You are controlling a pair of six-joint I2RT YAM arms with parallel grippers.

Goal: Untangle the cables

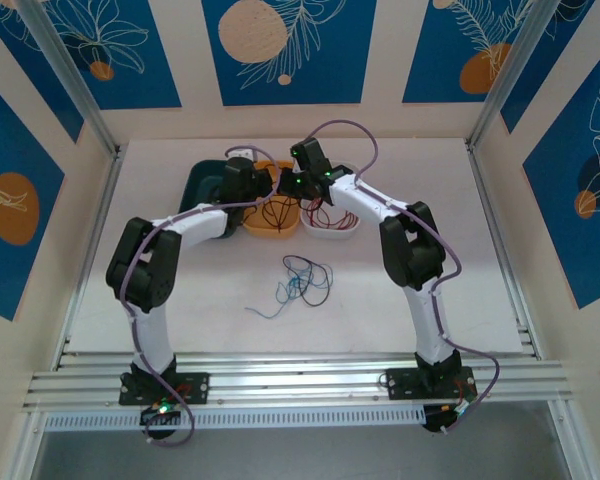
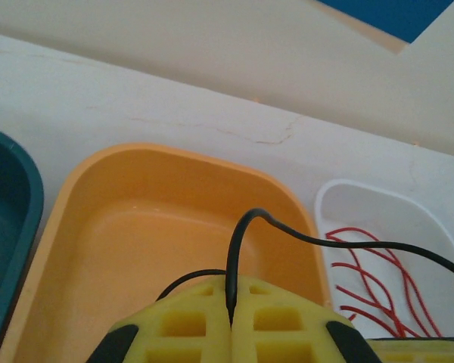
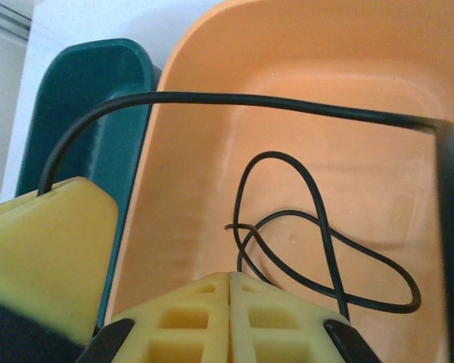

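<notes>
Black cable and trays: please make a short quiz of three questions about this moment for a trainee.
1. True or false: the left end effector is shut on the black cable.
2. Which tray holds the red cable? A. teal tray B. orange tray C. white tray
3. Fill in: in the top view, a loose tangle of blue and black cables lies on the ____, outside every tray.
Key: 1 true; 2 C; 3 table.
</notes>
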